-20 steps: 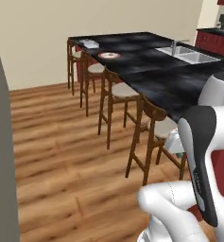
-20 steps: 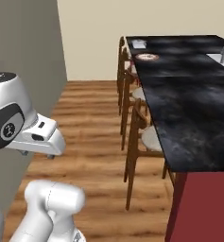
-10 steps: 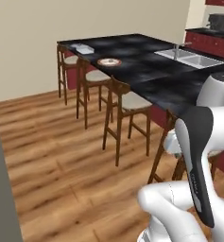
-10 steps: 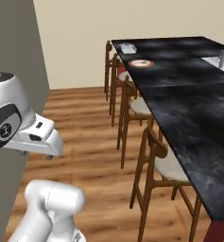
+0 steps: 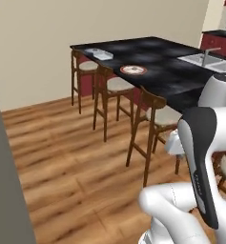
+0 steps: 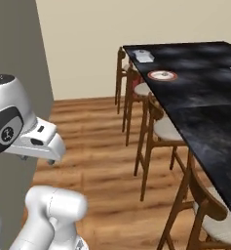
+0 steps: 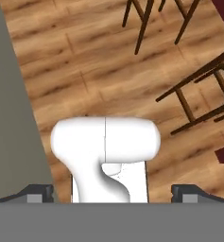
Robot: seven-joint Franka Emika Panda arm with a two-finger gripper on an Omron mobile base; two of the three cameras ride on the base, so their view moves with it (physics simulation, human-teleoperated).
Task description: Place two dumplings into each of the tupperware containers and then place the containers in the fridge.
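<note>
**Two things on a far table, gripper wide and empty**

Two items sit on the long black stone-look table (image 5: 167, 71): a shallow white rectangular plastic container (image 5: 99, 53) near its far end in the upper middle of the left base view, and a round red-rimmed plate (image 5: 133, 70) just nearer. In the right base view the container (image 6: 144, 55) and plate (image 6: 162, 75) lie upper right. No dumplings can be made out at this size. A row of brown wooden stools (image 5: 150, 107) lines the table's edge.

The gripper (image 7: 112, 194) hangs over the wooden floor (image 7: 108, 71), released, its dark fingertips (image 7: 38, 193) spread wide with nothing between. The container lies well apart, ahead across the stools, so the base likely must close in first. A grey slab at frame left, a plain wall (image 6: 19, 58), stands just beside the arm.
</note>
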